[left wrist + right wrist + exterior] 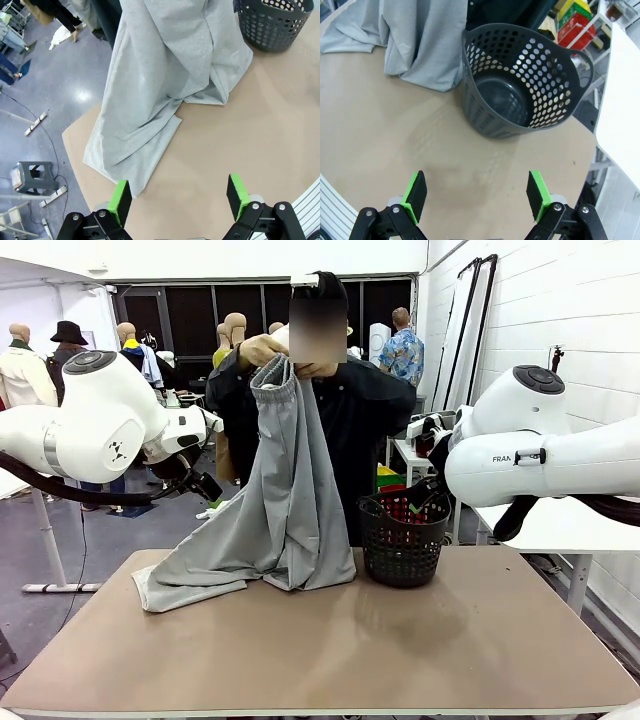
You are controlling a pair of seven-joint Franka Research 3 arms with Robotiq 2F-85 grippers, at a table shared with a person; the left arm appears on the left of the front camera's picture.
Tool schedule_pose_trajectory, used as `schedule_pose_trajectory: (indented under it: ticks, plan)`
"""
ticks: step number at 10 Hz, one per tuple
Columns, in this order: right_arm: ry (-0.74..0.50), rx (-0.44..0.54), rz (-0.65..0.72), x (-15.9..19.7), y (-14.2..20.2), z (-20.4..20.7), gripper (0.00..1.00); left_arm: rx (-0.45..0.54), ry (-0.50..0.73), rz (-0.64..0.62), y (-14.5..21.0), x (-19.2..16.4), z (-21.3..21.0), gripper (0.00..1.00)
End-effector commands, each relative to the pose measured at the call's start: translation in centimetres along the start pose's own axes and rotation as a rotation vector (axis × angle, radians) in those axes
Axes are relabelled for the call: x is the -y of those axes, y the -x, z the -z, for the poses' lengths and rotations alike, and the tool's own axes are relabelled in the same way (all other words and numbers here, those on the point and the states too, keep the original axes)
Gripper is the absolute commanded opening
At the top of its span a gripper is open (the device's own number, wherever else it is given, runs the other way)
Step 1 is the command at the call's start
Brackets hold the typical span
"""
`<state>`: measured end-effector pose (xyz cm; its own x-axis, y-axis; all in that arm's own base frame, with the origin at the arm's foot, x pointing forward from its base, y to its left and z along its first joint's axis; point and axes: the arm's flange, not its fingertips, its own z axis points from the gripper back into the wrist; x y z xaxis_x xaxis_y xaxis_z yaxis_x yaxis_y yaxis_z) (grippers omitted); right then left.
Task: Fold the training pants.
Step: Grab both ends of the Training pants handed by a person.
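Material: the training pants (pixel 285 500) look like soft, light jersey. We expect them to drape and bunch with no stiffness, to slide easily on the smooth table (pixel 350 650), and to sag wherever they are not supported.

Position: the person's hand (pixel 262 348) holds the gathered waistband (pixel 275 375) up at the far side. The cloth hangs from there, and the lower legs pool on the table just beside the black mesh basket (pixel 402 540). One leg end (pixel 185 590) trails toward the table's left edge.

Grasp candidates: we judge the leg hems and the waistband corners the best holds. A pinch on a doubled edge should grip better than one on a single flat layer.

Left gripper (pixel 179 192): it hovers above the near-left part of the table and looks down on the spread leg end. Its fingers are wide apart with nothing between the green pads (pixel 120 200).

Right gripper (pixel 476 192): it hangs above bare table in front of the basket, which looks empty. Its fingers are likewise spread wide and hold nothing.

Neither gripper touches the cloth.
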<state>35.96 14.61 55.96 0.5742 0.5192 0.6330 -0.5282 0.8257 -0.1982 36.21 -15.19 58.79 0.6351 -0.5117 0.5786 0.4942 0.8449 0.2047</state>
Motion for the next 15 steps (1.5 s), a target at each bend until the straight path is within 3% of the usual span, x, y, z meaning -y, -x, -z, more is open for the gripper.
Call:
schedule_pose_trajectory:
  ticks: [1, 15]
  plan:
    - [-0.001, -0.003, -0.003, 0.03, -0.18, -0.04, 1.0, 0.003, -0.002, 0.008, -0.04, -0.05, -0.01, 1.0]
    - [-0.001, -0.003, -0.003, 0.03, -0.18, -0.04, 1.0, 0.003, -0.002, 0.008, -0.04, -0.05, -0.01, 1.0]
